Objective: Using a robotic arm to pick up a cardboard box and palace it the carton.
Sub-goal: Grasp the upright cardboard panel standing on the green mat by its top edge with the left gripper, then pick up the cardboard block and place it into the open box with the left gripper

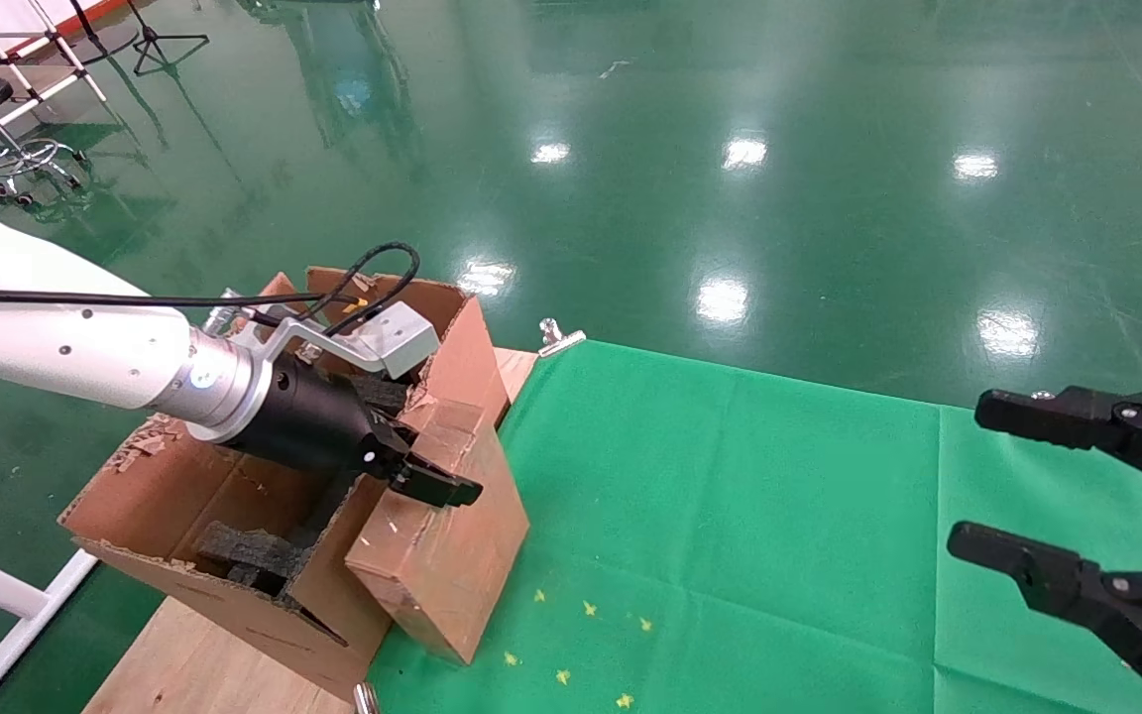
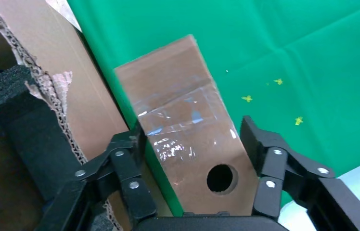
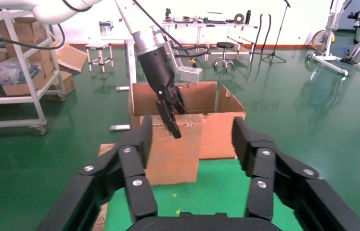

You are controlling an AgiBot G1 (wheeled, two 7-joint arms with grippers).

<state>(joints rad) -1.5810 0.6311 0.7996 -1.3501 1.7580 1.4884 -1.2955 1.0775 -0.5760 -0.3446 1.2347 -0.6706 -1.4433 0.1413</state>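
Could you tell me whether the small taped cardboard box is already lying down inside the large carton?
No: in the head view the cardboard box leans against the outside of the carton, between the left gripper's open fingers.

My head camera looking down from above, my left wrist camera close over the cardboard box (image 2: 187, 130), my right wrist camera facing it from afar, all sharing the carton (image 1: 234, 496).
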